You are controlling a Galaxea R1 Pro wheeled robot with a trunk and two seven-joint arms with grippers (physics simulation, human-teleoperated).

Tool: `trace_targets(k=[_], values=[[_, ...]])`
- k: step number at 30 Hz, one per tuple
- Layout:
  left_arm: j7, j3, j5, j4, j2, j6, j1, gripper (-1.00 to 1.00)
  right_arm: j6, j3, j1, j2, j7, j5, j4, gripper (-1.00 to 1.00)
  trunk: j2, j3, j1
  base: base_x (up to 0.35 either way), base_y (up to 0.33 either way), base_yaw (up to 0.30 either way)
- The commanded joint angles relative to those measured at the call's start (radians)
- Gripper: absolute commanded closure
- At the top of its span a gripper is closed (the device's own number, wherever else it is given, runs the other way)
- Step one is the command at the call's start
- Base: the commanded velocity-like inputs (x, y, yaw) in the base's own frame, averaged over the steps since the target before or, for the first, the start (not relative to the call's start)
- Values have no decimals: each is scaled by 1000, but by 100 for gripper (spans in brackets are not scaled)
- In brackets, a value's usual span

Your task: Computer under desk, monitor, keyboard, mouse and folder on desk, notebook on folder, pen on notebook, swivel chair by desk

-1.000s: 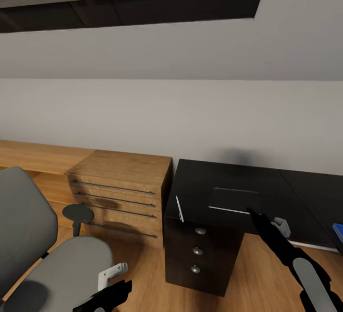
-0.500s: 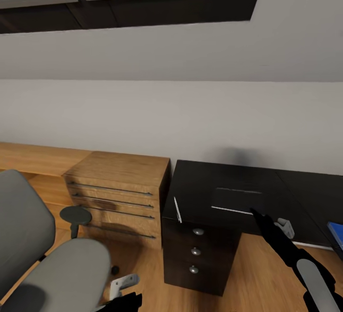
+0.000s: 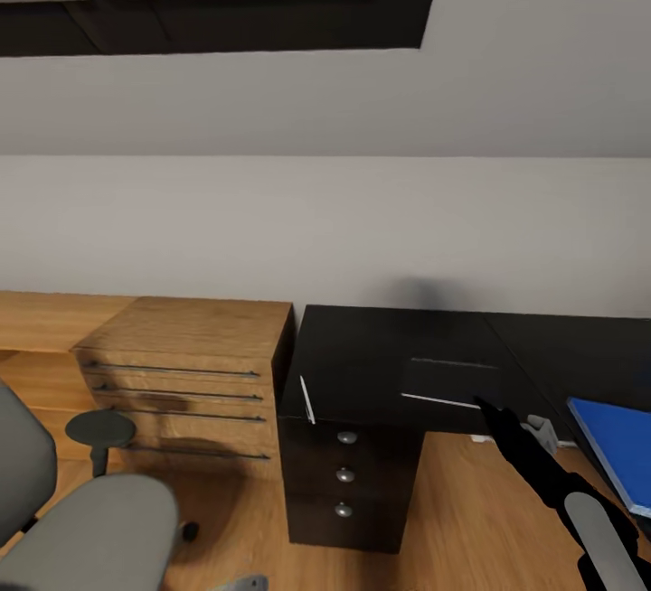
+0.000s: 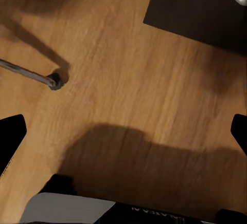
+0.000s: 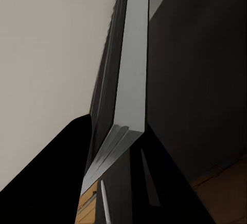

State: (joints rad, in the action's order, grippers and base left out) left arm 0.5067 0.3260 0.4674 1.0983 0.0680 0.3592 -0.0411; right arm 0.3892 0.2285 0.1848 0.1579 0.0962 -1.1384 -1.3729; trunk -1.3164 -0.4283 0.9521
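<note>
The robot is facing the dark desk [image 3: 380, 347], and its right gripper [image 3: 482, 408] is reaching to the front edge of the desk top. There it is pinching a dark flat pad [image 3: 449, 381] in the air above the desk. In the right wrist view the pad's pale edge is running between the two black fingers, so the jaws look clenched on it. I think this pad is the notebook, but I cannot tell for sure. It is being held by its edge, likely because a thin flat thing is hard to pick up any other way. A blue flat thing [image 3: 615, 460] is lying on the right end of the desk. It is probably the folder, and the pad is likely meant to go on top of it. A thin white pen [image 3: 307, 399] is lying at the left front corner of the desk, waiting for its turn on the pile. The left gripper [image 4: 123, 136] is hanging low over the wooden floor [image 4: 154, 70] in front of the desk. Its fingers are spread wide and holding nothing, since it has no job right now. The grey swivel chair [image 3: 99, 528] is standing to the left of the desk, in front of some wooden drawers [image 3: 190, 365]. It is near the desk but not right beside it.
</note>
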Motion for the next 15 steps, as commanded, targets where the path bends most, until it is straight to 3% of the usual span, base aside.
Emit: trace_targets(k=[1,6,9,15], values=[[7,19,-1,-12,-1,-33,0,-100,6,2,1,-1,1,-5,0,100,-1,0,0,0,-19,-273],[5,45,-13,-31,-20,-102,0,-100,6,2,1,-1,0,-4,0,100,-1,2,0,0,-8,-278],[5,49,-14,-33,-41,-117,0,-100,4,2,1,-1,-1,-4,0,100,-1,3,0,0,-24,-284],[4,52,-13,-35,-51,-123,1,-100,-1,2,1,-2,-1,-3,2,100,-1,3,0,0,-139,-289]])
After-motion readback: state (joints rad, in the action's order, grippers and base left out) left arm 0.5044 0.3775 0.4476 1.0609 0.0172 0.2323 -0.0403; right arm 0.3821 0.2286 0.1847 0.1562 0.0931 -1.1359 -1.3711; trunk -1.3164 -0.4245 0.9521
